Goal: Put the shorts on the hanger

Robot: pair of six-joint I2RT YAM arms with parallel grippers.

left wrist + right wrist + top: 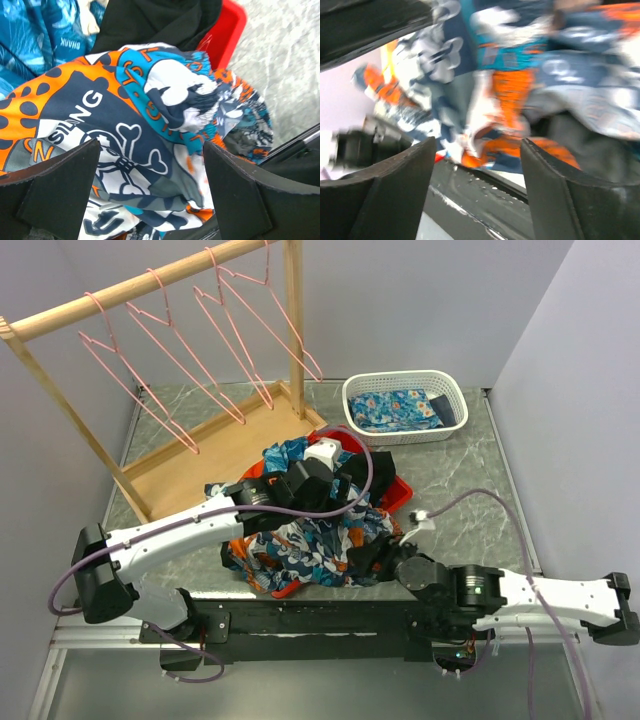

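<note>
We line up a grasp on the shorts (pixel 300 545)
Left hand (pixel 152 155) spread over the print, ready to pinch; right hand (pixel 477 150) spread too, holding nothing

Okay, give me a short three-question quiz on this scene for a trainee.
1. True or false: the floppy navy, teal and orange printed shorts hang on a thin pink wire hanger.
2. The folded blue flowered cloth lies in: A) the red tray, B) the white plastic basket, C) on the grey table.
3. How many pink hangers hang from the wooden rail?
Key: 1 false; 2 B; 3 four.
</note>
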